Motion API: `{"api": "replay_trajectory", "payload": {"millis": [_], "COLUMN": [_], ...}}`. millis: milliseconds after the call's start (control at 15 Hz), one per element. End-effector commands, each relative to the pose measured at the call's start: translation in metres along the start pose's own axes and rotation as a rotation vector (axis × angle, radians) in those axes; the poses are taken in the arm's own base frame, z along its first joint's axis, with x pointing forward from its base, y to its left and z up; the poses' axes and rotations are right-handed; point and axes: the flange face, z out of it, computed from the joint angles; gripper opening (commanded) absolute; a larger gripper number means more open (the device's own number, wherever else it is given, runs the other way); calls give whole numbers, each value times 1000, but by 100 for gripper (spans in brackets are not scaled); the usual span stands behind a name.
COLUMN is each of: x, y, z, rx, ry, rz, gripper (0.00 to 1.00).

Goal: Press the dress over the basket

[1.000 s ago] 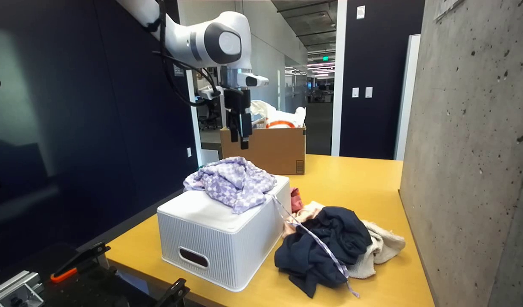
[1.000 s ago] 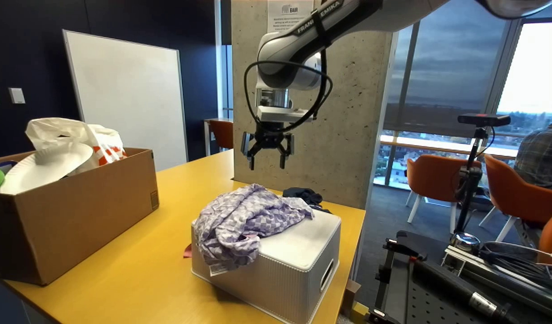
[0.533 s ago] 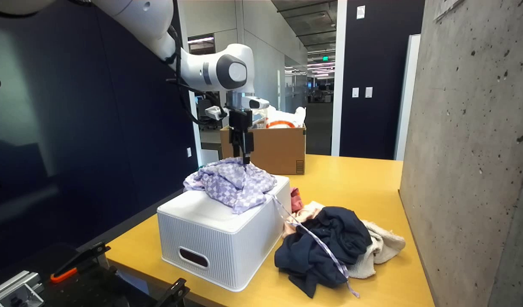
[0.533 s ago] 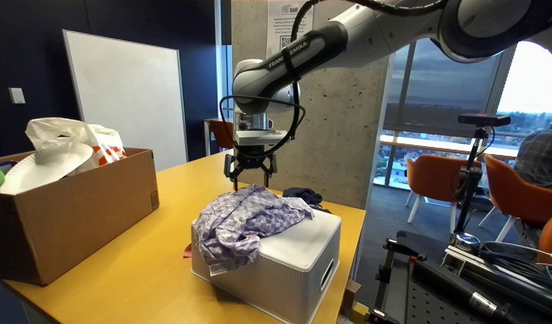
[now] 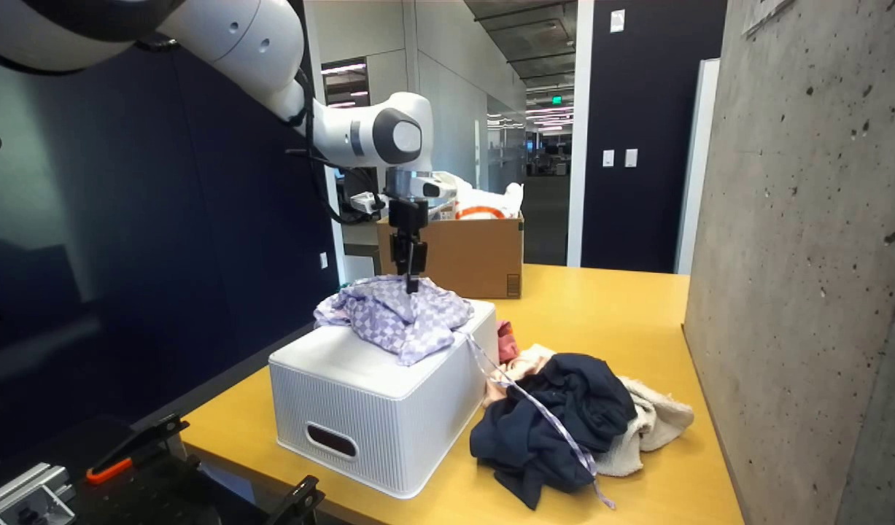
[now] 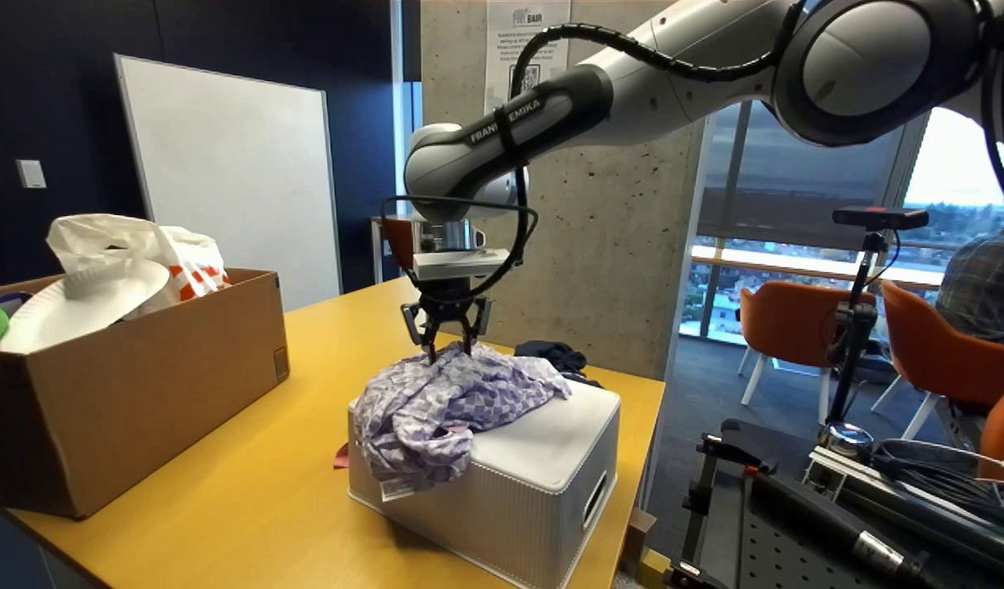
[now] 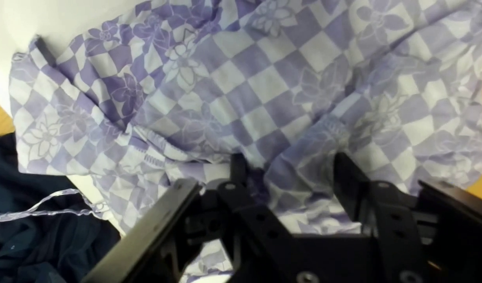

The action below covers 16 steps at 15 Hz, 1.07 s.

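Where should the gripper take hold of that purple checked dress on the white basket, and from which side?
Probably the bunched folds near the crest of the dress, coming straight down from above. It lies loosely heaped on the flat-topped basket, so the raised cloth should be easy to pinch; the gripper points down, fingers apart with a fold between them.

A white, rounded arm there, dark panel reading EMIKA, ribbed black cable looping over; and the jaws: black links, round screws, grey metal flanks!
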Motion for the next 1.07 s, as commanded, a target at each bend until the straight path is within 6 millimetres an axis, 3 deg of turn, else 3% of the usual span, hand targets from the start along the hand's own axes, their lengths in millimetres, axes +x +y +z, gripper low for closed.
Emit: {"api": "replay_trajectory", "payload": {"millis": [0,267,467,733,1000], "x": [7,16,33,70,101], "y": [-1,12,37,99,181], "z": [-4,-12,-29,-65,-114], "rx": [6,16,23,38,38], "ry": [-13,0,21,72,138], "rz": [22,49,90,186,303], "gripper": [27,1,0,1,1]}}
